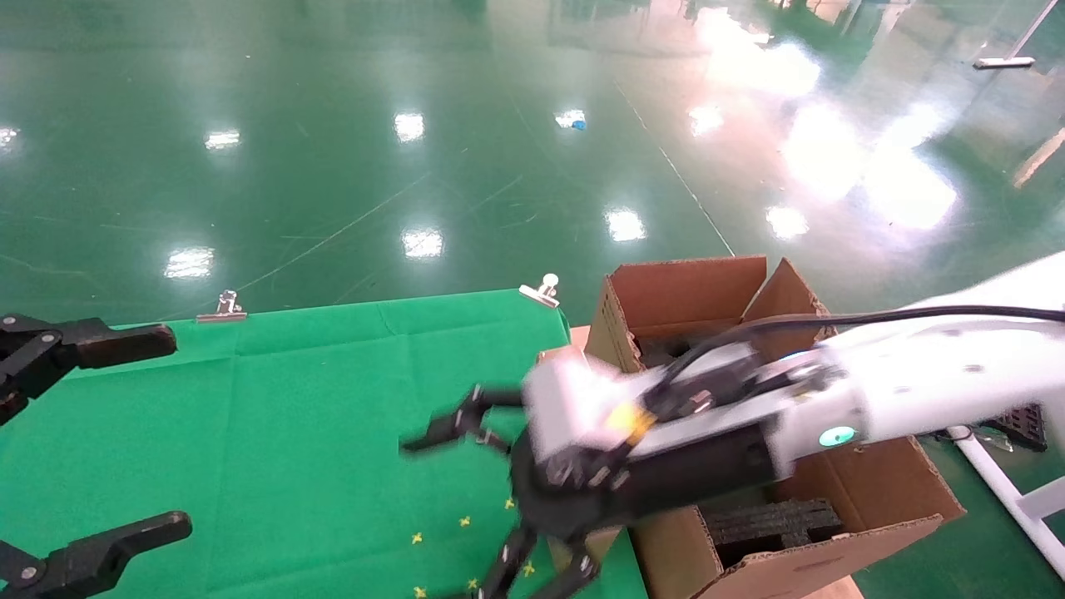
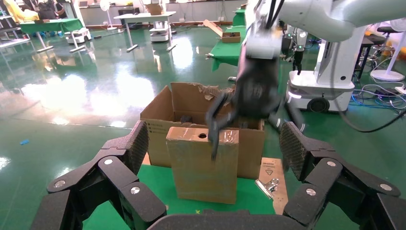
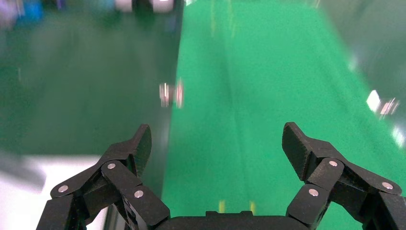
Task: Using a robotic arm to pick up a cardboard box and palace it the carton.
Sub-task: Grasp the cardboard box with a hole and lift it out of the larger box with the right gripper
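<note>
The small brown cardboard box (image 2: 203, 165) stands upright on the green cloth, just in front of the carton (image 2: 158, 125), with a round hole in its top face. In the head view my right arm hides it. My right gripper (image 1: 466, 516) is open and empty at the cloth's right edge beside the carton (image 1: 874, 491). In the left wrist view it (image 2: 246, 122) hangs over the box's top, one finger in front of the top edge. The right wrist view shows open jaws (image 3: 215, 143) with only green cloth between them. My left gripper (image 1: 158, 433) is open and parked at the left.
Black foam blocks (image 1: 774, 524) lie inside the carton. Metal clips (image 1: 541, 291) (image 1: 223, 308) hold the cloth's far edge, and one clip (image 2: 268, 184) lies near the box. The green table (image 1: 316, 399) ends at the carton; shiny green floor lies beyond.
</note>
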You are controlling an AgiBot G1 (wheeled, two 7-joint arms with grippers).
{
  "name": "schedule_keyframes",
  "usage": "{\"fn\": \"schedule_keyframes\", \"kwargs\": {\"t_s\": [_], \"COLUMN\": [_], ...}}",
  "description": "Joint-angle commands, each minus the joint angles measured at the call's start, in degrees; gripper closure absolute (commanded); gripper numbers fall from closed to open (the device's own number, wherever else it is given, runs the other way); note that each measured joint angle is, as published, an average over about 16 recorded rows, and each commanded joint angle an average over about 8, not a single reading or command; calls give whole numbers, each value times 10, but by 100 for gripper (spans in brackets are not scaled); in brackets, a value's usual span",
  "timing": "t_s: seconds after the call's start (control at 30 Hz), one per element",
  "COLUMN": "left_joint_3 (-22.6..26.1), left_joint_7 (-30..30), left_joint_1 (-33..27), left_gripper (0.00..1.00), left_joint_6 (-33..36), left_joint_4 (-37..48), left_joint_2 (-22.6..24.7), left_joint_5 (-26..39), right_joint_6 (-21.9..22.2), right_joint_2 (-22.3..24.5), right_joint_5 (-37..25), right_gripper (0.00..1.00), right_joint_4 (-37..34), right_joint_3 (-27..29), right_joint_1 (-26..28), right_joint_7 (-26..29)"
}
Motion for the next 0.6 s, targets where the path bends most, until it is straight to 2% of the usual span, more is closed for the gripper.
{"fn": "schedule_keyframes", "kwargs": {"t_s": [0.03,0.17,0.3,0.47,0.6], "left_joint_3": [0,0,0,1,1], "left_joint_7": [0,0,0,0,0], "left_joint_1": [0,0,0,0,0], "left_gripper": [0,0,0,0,0], "left_joint_6": [0,0,0,0,0], "left_joint_4": [0,0,0,0,0], "left_joint_2": [0,0,0,0,0], "left_joint_5": [0,0,0,0,-1], "right_joint_6": [-9,-19,-25,-28,-26], "right_joint_2": [-18,-55,-76,-77,-70], "right_joint_5": [-50,-134,-183,-191,-185], "right_gripper": [0,0,0,0,0], "right_joint_4": [1,1,1,1,2], "right_joint_3": [-31,-110,-193,-295,-375], "right_joint_1": [30,110,205,329,401], "right_joint_7": [14,59,102,136,150]}}
